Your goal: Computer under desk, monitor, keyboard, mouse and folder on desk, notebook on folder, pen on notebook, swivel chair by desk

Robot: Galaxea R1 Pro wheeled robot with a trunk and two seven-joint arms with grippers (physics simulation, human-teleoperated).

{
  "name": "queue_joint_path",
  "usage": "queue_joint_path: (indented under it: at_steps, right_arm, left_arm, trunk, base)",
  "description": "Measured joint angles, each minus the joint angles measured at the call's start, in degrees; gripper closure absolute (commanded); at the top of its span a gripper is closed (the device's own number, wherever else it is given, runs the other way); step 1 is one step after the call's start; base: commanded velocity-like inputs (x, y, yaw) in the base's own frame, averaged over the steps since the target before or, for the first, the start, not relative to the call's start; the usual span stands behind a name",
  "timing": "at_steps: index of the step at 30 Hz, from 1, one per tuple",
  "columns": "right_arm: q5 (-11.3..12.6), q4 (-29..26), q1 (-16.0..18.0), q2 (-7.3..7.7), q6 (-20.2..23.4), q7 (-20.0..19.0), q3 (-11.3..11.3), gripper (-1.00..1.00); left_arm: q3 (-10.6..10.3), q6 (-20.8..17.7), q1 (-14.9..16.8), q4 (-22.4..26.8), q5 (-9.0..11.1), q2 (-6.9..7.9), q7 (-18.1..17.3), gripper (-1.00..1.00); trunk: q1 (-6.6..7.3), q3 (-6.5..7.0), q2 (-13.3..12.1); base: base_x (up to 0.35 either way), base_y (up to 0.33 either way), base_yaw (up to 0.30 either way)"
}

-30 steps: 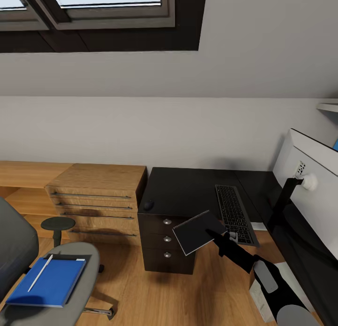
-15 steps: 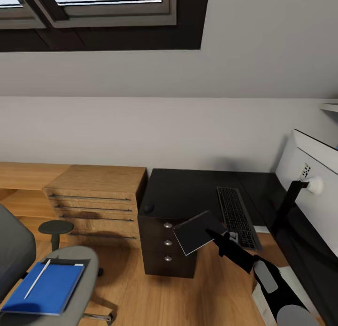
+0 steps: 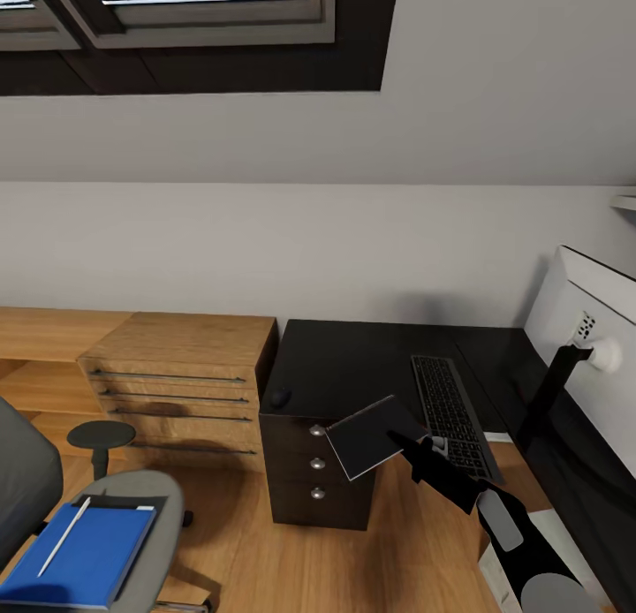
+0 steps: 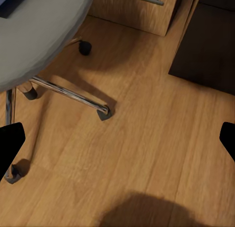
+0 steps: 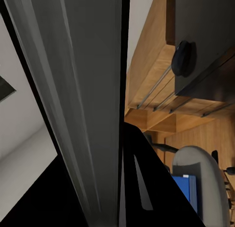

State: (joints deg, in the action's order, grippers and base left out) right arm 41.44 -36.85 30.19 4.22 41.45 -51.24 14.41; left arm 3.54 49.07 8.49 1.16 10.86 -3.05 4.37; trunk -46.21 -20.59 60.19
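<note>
Gripping the notebook (image 3: pixel 368 436) in my right gripper (image 3: pixel 408 440), I've got it clamped by one edge, the dark slab tilted in the air just off the front corner of the counter (image 3: pixel 353 361), above the black drawer unit (image 3: pixel 316 472). From the right wrist camera the notebook (image 5: pixel 78 99) stands edge-on between my jaws, closed tight against it. My left gripper (image 4: pixel 117 138) hangs spread wide over the wooden floor (image 4: pixel 147 153), nothing between its fingertips (image 4: pixel 11 143), beside the swivel chair's chrome base (image 4: pixel 68 94). On the counter, the keyboard (image 3: pixel 450 414) lies next to the monitor (image 3: pixel 587 330), and the mouse (image 3: pixel 281 397) sits near the counter's left edge, well apart from the keyboard. The blue folder (image 3: pixel 79 556) lies on the swivel chair (image 3: pixel 132 516) seat with the pen (image 3: pixel 64 535) lying across it. A wooden chest of drawers stands just left of the counter.
</note>
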Motion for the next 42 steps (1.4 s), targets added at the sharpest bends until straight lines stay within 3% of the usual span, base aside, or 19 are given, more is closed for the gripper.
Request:
queue_joint_path:
  at_steps: [16,24,29,30,34,42]
  right_arm:
    - [0.1,0.0,0.0,-0.2,0.0,-0.1,0.0,1.0]
    - [0.2,0.0,0.0,-1.58,-0.3,1.0,0.0,1.0]
    - [0.3,0.0,0.0,-2.71,-1.3,5.6,0.1,1.0]
    - [0.2,-0.1,0.0,-2.92,-2.8,8.6,0.1,1.0]
    - [0.4,-0.4,0.0,-3.04,-4.9,13.2,0.1,1.0]
    - [0.7,-0.7,0.0,-3.14,-6.9,16.5,0.3,1.0]
  left_arm:
    - [0.0,-0.1,0.0,0.0,0.0,-0.01,0.0,-1.0]
    - [0.0,-0.1,0.0,0.0,0.0,-0.01,-0.1,-1.0]
    - [0.0,-0.1,0.0,0.0,0.0,-0.01,-0.1,-1.0]
    - [0.0,-0.1,0.0,0.0,0.0,-0.01,-0.1,-1.0]
    - [0.0,-0.1,0.0,0.0,0.0,-0.01,-0.1,-1.0]
    - [-0.1,-0.1,0.0,0.0,0.0,-0.07,-0.1,-1.0]
  trunk:
    - [0.0,0.0,0.0]
    - [0.0,0.0,0.0]
    - [0.0,0.0,0.0]
    - [0.0,0.0,0.0]
    - [0.0,0.0,0.0]
    - [0.0,0.0,0.0]
  base:
    - [0.0,0.0,0.0]
    - [0.0,0.0,0.0]
    - [0.0,0.0,0.0]
    - [0.0,0.0,0.0]
    - [0.0,0.0,0.0]
    - [0.0,0.0,0.0]
